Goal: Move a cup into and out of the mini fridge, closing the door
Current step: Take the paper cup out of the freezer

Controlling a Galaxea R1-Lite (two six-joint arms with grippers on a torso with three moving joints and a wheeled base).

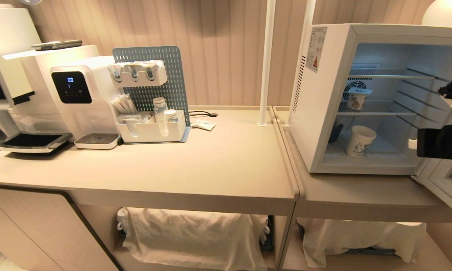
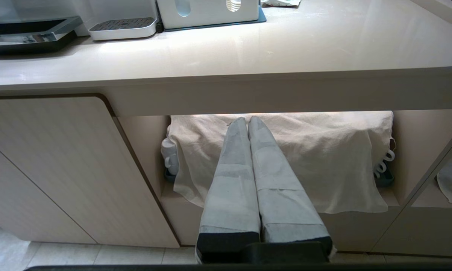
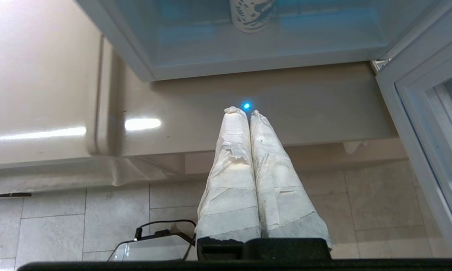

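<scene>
White cup sits on fridge floor, door open; my right gripper empty, fingers pressed together, before fridge; left likewise closed.

The right arm's black wrist reaches in just in front of the open white box-shaped mini fridge. Its tape-wrapped right tool, fingers pressed together and empty, points down at the bench edge before that fridge. The grey-taped left tool, also closed and empty, hangs low, well left of the fridge, below bench level.
</scene>
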